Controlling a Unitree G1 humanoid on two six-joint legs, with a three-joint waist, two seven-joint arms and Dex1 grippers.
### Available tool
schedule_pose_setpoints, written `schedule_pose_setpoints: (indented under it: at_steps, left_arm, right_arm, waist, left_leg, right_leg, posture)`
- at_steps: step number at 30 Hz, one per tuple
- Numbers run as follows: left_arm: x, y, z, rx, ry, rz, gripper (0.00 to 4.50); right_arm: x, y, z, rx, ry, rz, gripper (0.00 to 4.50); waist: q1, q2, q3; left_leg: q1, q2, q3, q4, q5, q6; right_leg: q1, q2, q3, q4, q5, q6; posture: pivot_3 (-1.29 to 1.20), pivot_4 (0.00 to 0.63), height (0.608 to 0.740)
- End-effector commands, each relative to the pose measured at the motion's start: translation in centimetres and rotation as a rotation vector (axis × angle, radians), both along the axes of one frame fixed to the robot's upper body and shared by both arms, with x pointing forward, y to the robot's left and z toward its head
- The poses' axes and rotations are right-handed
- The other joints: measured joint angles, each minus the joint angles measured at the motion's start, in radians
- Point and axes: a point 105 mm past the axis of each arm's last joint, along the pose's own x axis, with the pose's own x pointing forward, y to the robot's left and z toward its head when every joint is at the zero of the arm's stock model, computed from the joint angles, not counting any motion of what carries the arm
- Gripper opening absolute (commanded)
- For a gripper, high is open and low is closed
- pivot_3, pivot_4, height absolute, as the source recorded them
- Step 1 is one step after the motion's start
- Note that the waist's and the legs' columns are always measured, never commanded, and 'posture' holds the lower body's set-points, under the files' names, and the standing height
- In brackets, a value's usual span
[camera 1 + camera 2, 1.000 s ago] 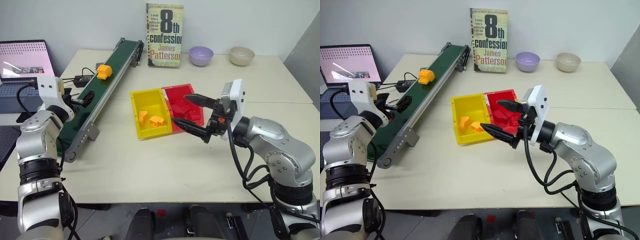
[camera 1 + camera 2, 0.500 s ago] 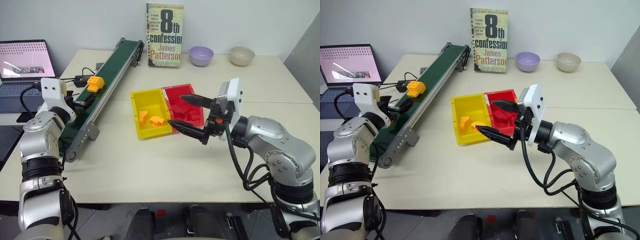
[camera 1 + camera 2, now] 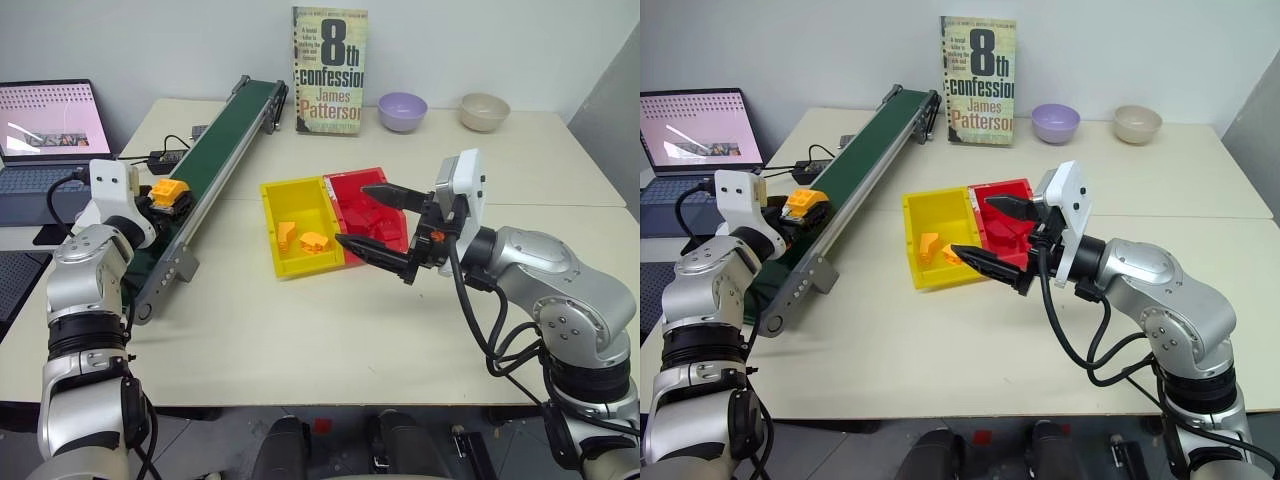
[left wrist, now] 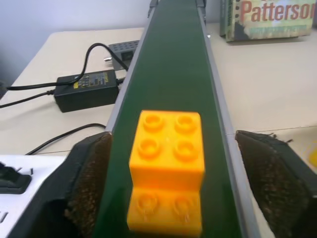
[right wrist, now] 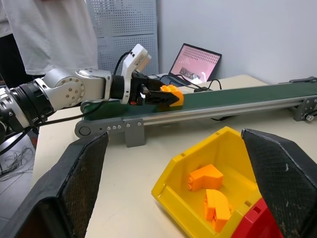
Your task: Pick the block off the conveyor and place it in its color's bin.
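Yellow-orange and studded on top, the one block (image 4: 166, 171) sits on the dark green conveyor (image 3: 215, 150), near the belt's closer end. The left gripper (image 3: 172, 199) reaches in level along the belt, and its two black fingers (image 4: 86, 181) stand on either side of the block with a gap on each side, not yet touching it.

To the right of the conveyor, on the pale table (image 3: 300, 330), two small trays are joined side by side. The yellow bin (image 3: 281, 198) is the one nearer the belt and holds two orange pieces (image 3: 314, 240). The red tray (image 3: 352, 188) beside it holds red blocks (image 3: 379, 228), too heaped to count.

The right gripper (image 3: 375, 222) hovers above the red tray with its two fingers spread wide and nothing between them.

At the far edge of the table one paperback book (image 3: 329, 70) stands upright against the wall. Two bowls sit to its right, one lilac (image 3: 402, 110) and one beige (image 3: 484, 111). One open laptop (image 3: 48, 125) is at the far left, and one black power brick (image 4: 88, 90) with its cable lies beside the conveyor.

In the right wrist view a person in a white shirt (image 5: 52, 34) stands behind the left arm.
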Motion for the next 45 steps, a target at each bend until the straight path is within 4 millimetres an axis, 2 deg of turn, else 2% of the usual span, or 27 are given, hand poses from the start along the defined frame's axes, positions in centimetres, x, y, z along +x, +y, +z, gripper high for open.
schedule_pose_setpoints:
  at_steps: [1, 9, 14, 16, 19, 20, 21, 25, 29, 33, 34, 40, 45]
  left_arm:
    - [-0.5, 0.9, 1.5, 0.025, -0.028, 0.009, 3.12]
    - [-1.2, 0.6, 1.4, 0.006, -0.026, -0.006, 1.56]
    - [-1.3, 0.2, 1.9, -0.001, -0.038, -0.018, 1.55]
    - [-0.9, -2.0, 3.3, 0.011, -0.063, -0.104, 1.55]
    - [-0.3, -10.0, 6.1, 0.074, -0.126, -0.428, 1.55]
    - [-0.3, -12.0, 6.4, 0.086, -0.124, -0.505, 1.55]
    - [-0.3, -12.9, 6.4, 0.090, -0.118, -0.540, 1.55]
    - [-0.2, -18.1, 5.5, 0.130, -0.077, -0.738, 1.55]
    - [1.3, -20.0, 4.2, 0.194, -0.062, -0.752, 1.55]
    - [2.0, -19.5, 3.2, 0.208, -0.025, -0.741, 1.55]
    - [2.1, -19.2, 3.1, 0.203, -0.022, -0.732, 2.25]
    - [2.4, -18.8, 3.4, 0.184, -0.027, -0.741, 3.36]
    - [2.7, -18.6, 4.9, 0.153, -0.082, -0.728, 4.24]
  right_arm:
    - [-0.3, -0.4, 1.2, 0.030, -0.044, 0.005, 4.50]
    - [-0.2, -0.6, 1.1, 0.032, -0.047, 0.004, 4.50]
    - [-0.1, -0.9, 0.8, 0.026, -0.045, -0.012, 4.50]
    - [-0.1, -1.1, 0.3, 0.004, -0.037, -0.027, 4.50]
    - [-0.7, -2.2, -1.5, -0.075, -0.016, -0.078, 4.50]
    - [-1.0, -2.4, -2.1, -0.096, -0.005, -0.087, 4.50]
    - [-1.1, -2.5, -2.4, -0.106, 0.001, -0.090, 4.50]
    - [-1.4, -2.8, -3.1, -0.116, 0.029, -0.132, 4.50]
    - [-1.6, -2.7, -2.8, -0.098, 0.022, -0.161, 4.50]
    - [-1.5, -2.9, -2.3, -0.086, 0.008, -0.201, 4.50]
    - [-1.5, -3.0, -2.2, -0.084, 0.006, -0.212, 4.50]
    - [-1.6, -3.2, -2.0, -0.079, 0.007, -0.238, 4.50]
    - [-1.5, -3.3, -2.0, -0.084, 0.007, -0.240, 4.50]
  waist:
    - [0.000, 0.000, 0.000]
    - [0.001, 0.000, 0.000]
    - [0.001, 0.000, 0.000]
    - [0.001, 0.000, 0.000]
    - [0.015, 0.000, 0.000]
    - [0.025, -0.001, 0.000]
    - [0.031, -0.001, 0.000]
    - [0.013, -0.001, 0.000]
    - [-0.001, -0.001, 0.000]
    - [-0.006, -0.001, 0.000]
    - [-0.006, -0.001, 0.000]
    - [-0.001, -0.001, 0.000]
    - [0.000, -0.001, 0.000]
  left_leg:
    - [0.000, 0.000, 0.000, 0.000, 0.000, 0.000]
    - [0.000, 0.000, 0.000, 0.000, 0.000, 0.000]
    - [0.000, 0.000, -0.001, 0.000, 0.000, 0.000]
    - [-0.001, 0.000, -0.001, 0.000, 0.000, 0.000]
    - [-0.002, -0.001, -0.002, 0.000, 0.000, 0.000]
    - [-0.002, -0.002, -0.003, 0.000, 0.000, 0.000]
    - [-0.003, -0.003, -0.003, 0.000, 0.000, 0.000]
    - [-0.001, -0.005, 0.003, 0.001, 0.000, 0.000]
    - [0.000, -0.002, 0.004, 0.000, 0.000, 0.000]
    - [0.001, -0.002, 0.002, 0.000, 0.000, 0.000]
    - [0.001, -0.001, 0.001, 0.000, 0.000, 0.000]
    - [-0.001, 0.000, -0.002, 0.000, 0.000, 0.000]
    - [-0.001, -0.001, 0.001, 0.000, 0.000, 0.000]
  right_leg:
    - [0.000, 0.000, 0.000, 0.000, 0.000, 0.000]
    - [0.000, -0.002, 0.000, 0.000, 0.000, 0.000]
    - [0.000, -0.002, 0.000, 0.000, 0.000, 0.000]
    - [0.000, -0.002, 0.000, 0.000, 0.000, 0.000]
    - [0.000, -0.001, -0.001, -0.001, 0.000, 0.000]
    - [0.001, -0.001, -0.002, -0.001, 0.000, 0.000]
    - [0.001, -0.001, -0.002, -0.002, 0.000, 0.000]
    - [0.001, -0.003, 0.001, -0.002, 0.000, 0.000]
    - [0.001, 0.001, 0.002, -0.002, 0.000, 0.001]
    - [0.000, 0.006, 0.001, 0.000, 0.000, 0.000]
    - [0.000, 0.007, 0.001, 0.000, 0.000, -0.001]
    - [0.000, 0.006, 0.000, 0.000, 0.000, -0.001]
    - [0.000, 0.002, 0.000, -0.002, 0.000, -0.001]
  posture:
    - [0.00, 0.150, 0.740]
    - [0.00, 0.150, 0.740]
    - [0.00, 0.150, 0.740]
    - [0.00, 0.150, 0.740]
    - [0.00, 0.150, 0.740]
    - [0.00, 0.150, 0.740]
    - [0.00, 0.150, 0.740]
    - [0.00, 0.150, 0.740]
    - [0.00, 0.150, 0.740]
    - [0.00, 0.150, 0.740]
    - [0.00, 0.150, 0.740]
    - [0.00, 0.150, 0.740]
    - [0.00, 0.150, 0.740]
